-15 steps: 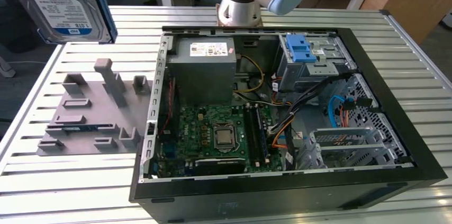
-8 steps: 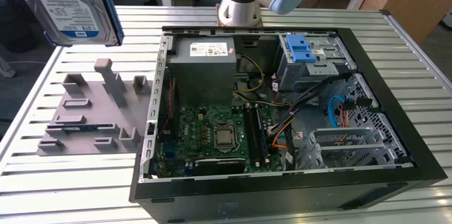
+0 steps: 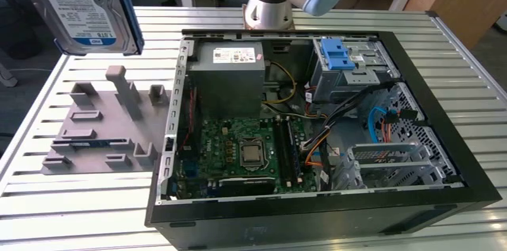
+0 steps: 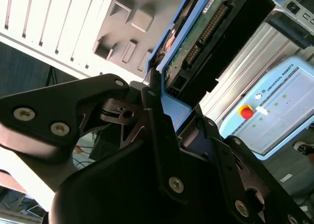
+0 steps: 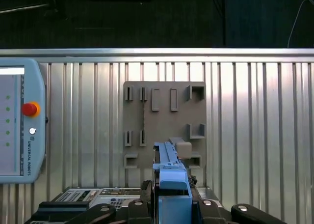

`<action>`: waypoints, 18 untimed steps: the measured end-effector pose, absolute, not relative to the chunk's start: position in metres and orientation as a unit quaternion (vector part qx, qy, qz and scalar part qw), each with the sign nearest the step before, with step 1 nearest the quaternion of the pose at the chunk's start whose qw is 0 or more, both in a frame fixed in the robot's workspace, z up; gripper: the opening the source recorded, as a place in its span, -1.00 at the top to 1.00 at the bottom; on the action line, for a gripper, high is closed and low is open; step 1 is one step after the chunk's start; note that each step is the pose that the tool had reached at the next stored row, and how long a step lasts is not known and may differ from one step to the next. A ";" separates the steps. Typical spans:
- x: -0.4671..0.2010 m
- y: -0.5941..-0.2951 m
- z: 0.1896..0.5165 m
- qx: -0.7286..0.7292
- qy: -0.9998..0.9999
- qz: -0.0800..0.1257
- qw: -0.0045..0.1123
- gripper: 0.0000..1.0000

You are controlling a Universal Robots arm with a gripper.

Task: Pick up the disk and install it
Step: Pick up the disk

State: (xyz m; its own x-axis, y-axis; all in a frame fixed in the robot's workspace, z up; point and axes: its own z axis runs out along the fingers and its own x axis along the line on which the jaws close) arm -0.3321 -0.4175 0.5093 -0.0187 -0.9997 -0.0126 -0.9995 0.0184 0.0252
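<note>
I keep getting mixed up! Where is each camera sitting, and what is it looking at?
Exterior view: off the arm, above the table, looking down into the open computer case; the arm's base shows.
First wrist view: on the arm, looking down past the gripper at the grey holder.
Second wrist view: on the arm, close against the gripper's black links.
Shared: all three show the held disk.
</note>
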 end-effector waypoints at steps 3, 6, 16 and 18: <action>-0.330 -0.419 0.509 0.701 -0.713 -0.013 0.005 0.27; -0.329 -0.421 0.508 0.703 -0.711 -0.013 0.005 0.27; -0.322 -0.435 0.508 0.704 -0.710 -0.013 0.005 0.27; -0.319 -0.437 0.508 0.704 -0.710 -0.013 0.005 0.27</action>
State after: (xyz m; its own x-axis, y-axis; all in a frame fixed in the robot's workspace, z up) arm -0.3185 -0.4374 0.5076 -0.0087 -0.9999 -0.0114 -0.9996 0.0084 0.0251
